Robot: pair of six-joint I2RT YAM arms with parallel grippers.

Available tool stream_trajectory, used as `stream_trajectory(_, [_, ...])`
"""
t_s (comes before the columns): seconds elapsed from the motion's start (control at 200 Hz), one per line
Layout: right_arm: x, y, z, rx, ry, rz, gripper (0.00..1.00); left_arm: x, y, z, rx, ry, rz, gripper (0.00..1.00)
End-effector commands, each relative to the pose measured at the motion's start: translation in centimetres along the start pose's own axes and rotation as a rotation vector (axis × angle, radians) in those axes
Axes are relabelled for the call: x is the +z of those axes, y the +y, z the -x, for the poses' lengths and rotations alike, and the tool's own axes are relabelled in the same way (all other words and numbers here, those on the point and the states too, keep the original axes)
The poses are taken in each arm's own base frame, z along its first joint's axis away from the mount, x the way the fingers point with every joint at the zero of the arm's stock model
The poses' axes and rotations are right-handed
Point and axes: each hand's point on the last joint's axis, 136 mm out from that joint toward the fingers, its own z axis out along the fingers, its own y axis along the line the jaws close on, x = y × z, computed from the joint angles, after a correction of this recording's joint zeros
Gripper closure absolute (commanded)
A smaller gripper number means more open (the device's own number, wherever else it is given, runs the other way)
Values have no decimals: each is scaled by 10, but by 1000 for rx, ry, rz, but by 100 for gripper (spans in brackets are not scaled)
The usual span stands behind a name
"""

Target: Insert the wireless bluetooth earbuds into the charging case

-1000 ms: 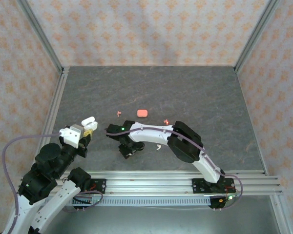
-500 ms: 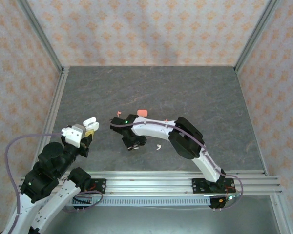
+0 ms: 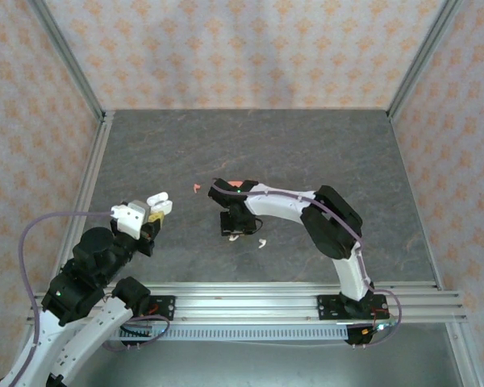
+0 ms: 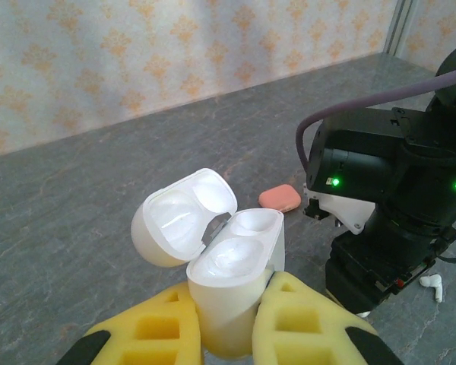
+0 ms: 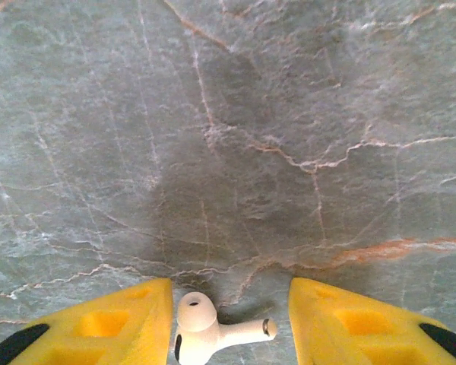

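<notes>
The right claw (image 5: 228, 298) hangs spread over a white bud (image 5: 213, 331) that lies on the surface (image 5: 228, 114), toward the near edge and about midway between the side edges. The bud sits between the pads, closer to one, with its stem running across the gap from pad to pad. This arm is much the lower. The left claw (image 4: 235, 304), toward the left edge, pinches the white case (image 4: 228, 281) with its lid open. No writing can be read
</notes>
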Motion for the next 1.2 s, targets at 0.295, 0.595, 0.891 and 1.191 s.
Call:
stream_trajectory(0.295, [-23, -4, 9, 36, -63, 25, 73, 4, -4, 10, -28, -31, -20, 100])
stream_trajectory(0.595, [-16, -13, 25, 76, -50, 31, 89, 4, -4, 9, -28, -27, -24, 100])
stream_trajectory(0.891, [5, -23, -9, 137, 34, 73, 94, 2, -3, 5, -31, -24, -18, 100])
stream_trajectory(1.191, [8, -6, -41, 127, 63, 96, 95, 2, -4, 5, -41, -30, -20, 100])
